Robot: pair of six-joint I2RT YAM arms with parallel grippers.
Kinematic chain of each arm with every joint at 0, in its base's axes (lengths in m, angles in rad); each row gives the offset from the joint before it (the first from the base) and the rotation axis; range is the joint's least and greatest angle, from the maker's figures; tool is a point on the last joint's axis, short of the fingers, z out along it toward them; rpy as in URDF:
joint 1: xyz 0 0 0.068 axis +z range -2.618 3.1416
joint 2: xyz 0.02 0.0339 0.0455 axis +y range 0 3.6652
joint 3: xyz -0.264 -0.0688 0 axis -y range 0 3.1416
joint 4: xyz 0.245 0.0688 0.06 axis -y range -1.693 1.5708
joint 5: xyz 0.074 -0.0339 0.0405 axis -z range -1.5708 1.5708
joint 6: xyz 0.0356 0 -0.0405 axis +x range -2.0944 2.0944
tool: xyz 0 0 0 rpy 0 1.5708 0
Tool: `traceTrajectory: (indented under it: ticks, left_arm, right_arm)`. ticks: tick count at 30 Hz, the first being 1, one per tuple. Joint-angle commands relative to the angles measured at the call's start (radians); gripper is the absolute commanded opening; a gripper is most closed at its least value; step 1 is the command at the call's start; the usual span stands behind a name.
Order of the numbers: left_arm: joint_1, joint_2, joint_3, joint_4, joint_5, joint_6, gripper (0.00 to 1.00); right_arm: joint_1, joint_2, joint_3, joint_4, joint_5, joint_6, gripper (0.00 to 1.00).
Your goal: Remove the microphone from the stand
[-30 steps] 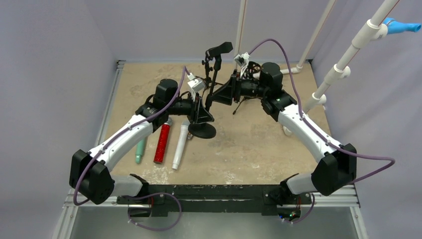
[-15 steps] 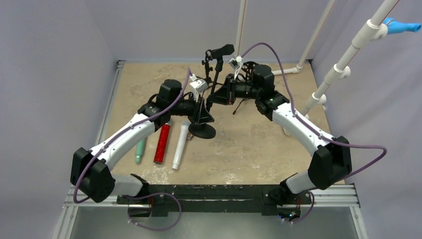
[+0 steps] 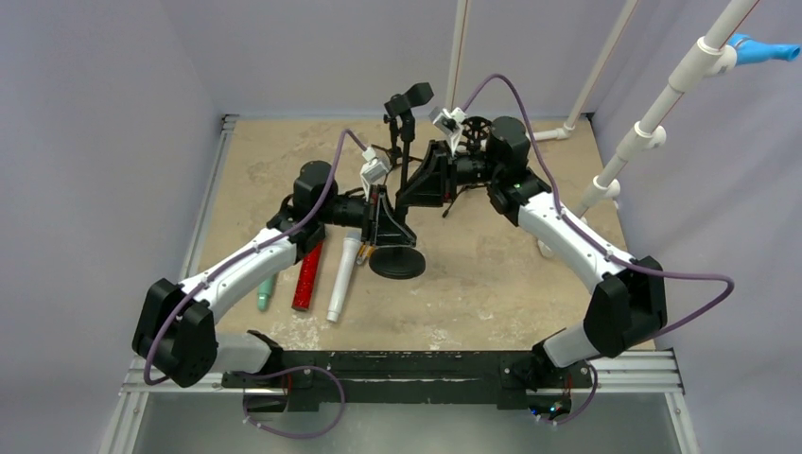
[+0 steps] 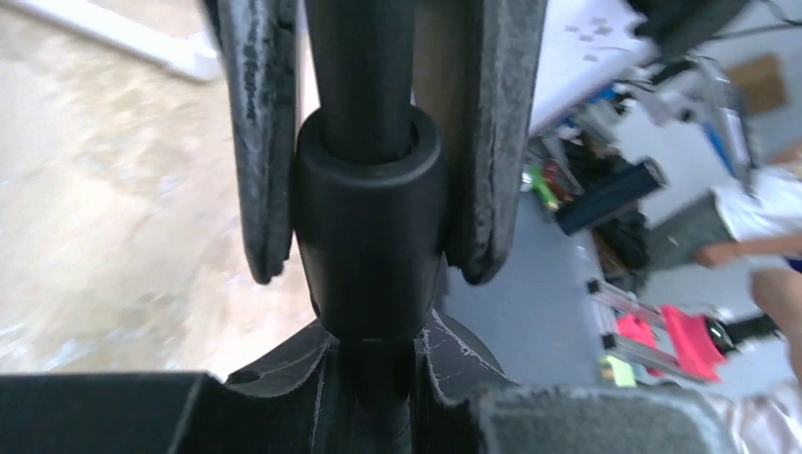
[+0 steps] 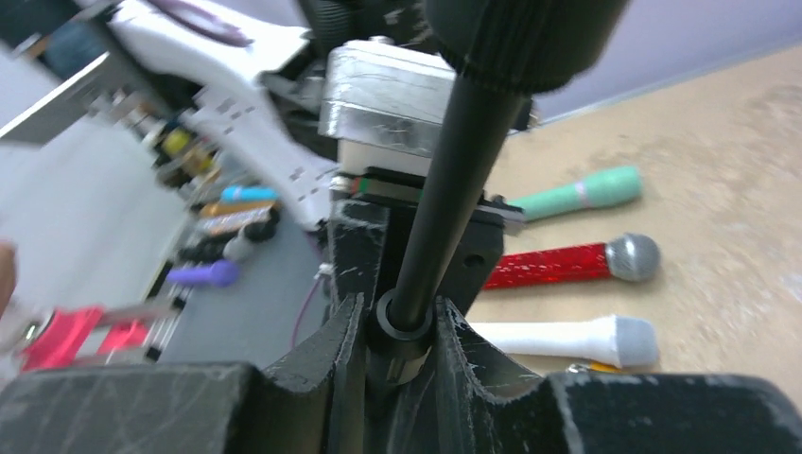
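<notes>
Left gripper clamped on stand pole just above base; right gripper pinched on pole higher up. Atop stand: empty black clip. Loose microphones lie just left of base; bare tan tabletop to right. Lavender walls behind.

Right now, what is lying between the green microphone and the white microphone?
The red glitter microphone lies between the green microphone and white microphone; the top view shows it.
</notes>
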Motion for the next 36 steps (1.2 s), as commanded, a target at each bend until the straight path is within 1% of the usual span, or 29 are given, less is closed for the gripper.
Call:
traceTrajectory:
  ticks: [1,3,4,5,6,7,8,10,11,12,13,15,18,23,29,36]
  left_arm:
    - [-0.006,-0.019,-0.020,0.551,0.249,-0.317,0.00]
    - [-0.006,-0.025,-0.032,0.602,0.248,-0.344,0.00]
    - [-0.005,-0.032,-0.030,0.578,0.234,-0.332,0.00]
    - [-0.004,-0.041,-0.028,0.536,0.219,-0.300,0.00]
    - [-0.003,-0.055,-0.021,0.459,0.196,-0.250,0.00]
    - [-0.003,-0.070,-0.005,0.350,0.162,-0.145,0.00]
    - [-0.003,-0.086,0.022,0.194,0.116,-0.049,0.00]
    - [-0.006,-0.102,0.093,-0.096,-0.007,0.148,0.00]
    - [-0.006,-0.100,0.118,-0.185,-0.055,0.196,0.00]
    - [-0.006,-0.097,0.138,-0.245,-0.112,0.222,0.00]
    - [-0.006,-0.093,0.154,-0.289,-0.159,0.246,0.00]
    - [-0.007,-0.089,0.172,-0.332,-0.256,0.258,0.00]
    - [-0.009,-0.081,0.197,-0.376,-0.364,0.283,0.00]
    - [-0.030,-0.068,0.226,-0.442,-0.488,0.335,0.00]
    - [-0.040,-0.054,0.232,-0.456,-0.555,0.347,0.00]
    - [-0.053,-0.041,0.242,-0.459,-0.570,0.354,0.00]
  right_arm:
    - [0.026,0.031,0.097,0.056,-0.298,-0.056,0.06]
    - [0.026,0.038,0.113,0.038,-0.322,-0.052,0.28]
    - [0.025,0.038,0.114,0.033,-0.324,-0.049,0.39]
    - [0.023,0.035,0.114,0.027,-0.315,-0.049,0.42]
    - [0.019,0.029,0.114,0.009,-0.285,-0.050,0.43]
    - [0.015,0.019,0.116,-0.022,-0.257,-0.052,0.44]
    - [0.015,0.010,0.123,-0.081,-0.222,-0.073,0.45]
    - [0.015,-0.021,0.153,-0.279,-0.120,-0.182,0.46]
    - [0.016,-0.037,0.168,-0.372,-0.061,-0.256,0.47]
    - [0.017,-0.054,0.174,-0.405,-0.006,-0.285,0.47]
    - [0.017,-0.070,0.173,-0.413,0.040,-0.278,0.47]
    - [0.017,-0.091,0.188,-0.459,0.150,-0.270,0.48]
    - [0.015,-0.112,0.188,-0.474,0.255,-0.237,0.49]
    - [0.015,-0.109,0.172,-0.446,0.320,-0.183,0.50]
    - [0.017,-0.076,0.123,-0.391,0.381,-0.129,0.51]
    - [0.022,-0.042,0.101,-0.351,0.419,-0.092,0.51]
